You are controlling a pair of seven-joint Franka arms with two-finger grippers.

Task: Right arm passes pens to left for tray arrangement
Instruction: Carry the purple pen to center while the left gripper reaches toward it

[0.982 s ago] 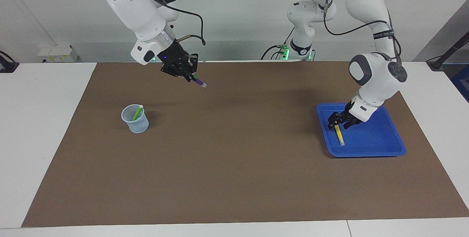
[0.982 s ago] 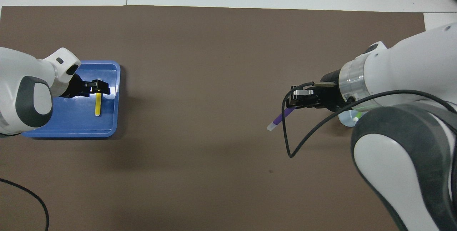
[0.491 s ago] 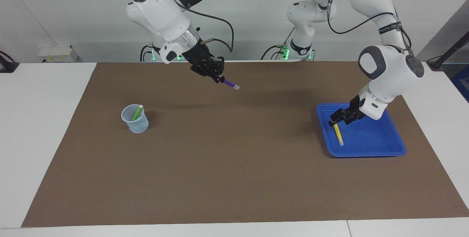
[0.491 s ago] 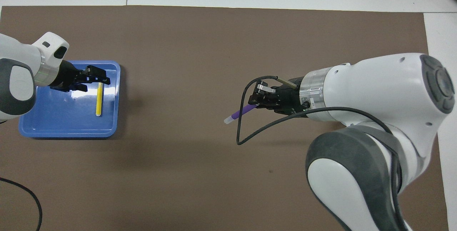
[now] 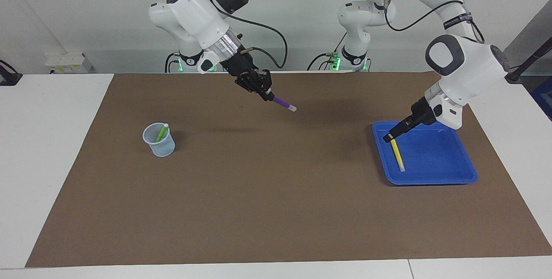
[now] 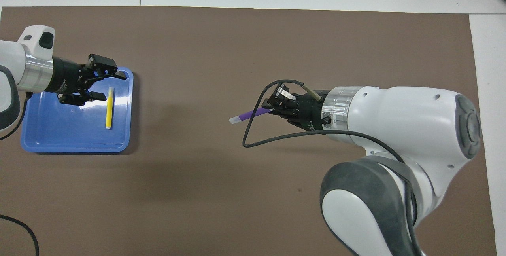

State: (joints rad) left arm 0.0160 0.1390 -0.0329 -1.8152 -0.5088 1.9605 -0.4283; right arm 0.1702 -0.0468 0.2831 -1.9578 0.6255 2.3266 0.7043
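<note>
Working across the facing view from the nine o'clock side, we first meet the mesh cup (image 5: 159, 140), standing on the brown mat (image 5: 276, 210) toward the right arm's end, with the green pen (image 5: 162, 132) leaning inside it.

Next, at about eleven o'clock from the mat's centre, we see the right gripper (image 5: 264, 90) raised over the mat and clenched on the purple pen (image 5: 284, 103), whose whitish cap points out and down toward the left arm's end.

At three o'clock sits the blue tray (image 5: 448, 175). The yellow pen (image 5: 397, 155) lies flat in it, along the rim nearest the table's middle. The left gripper (image 5: 389, 137) hangs over the tray's corner above that pen's upper end, fingers spread and holding nothing.

We judge the handover as the risky part. The purple pen is gripped near one end, so it could pivot or slip if the left fingers nudge the free end before closing. If the right gripper lets go too soon, the pen would drop onto the mat and roll. The left gripper could also brush the yellow pen askew as it leaves the tray.
</note>
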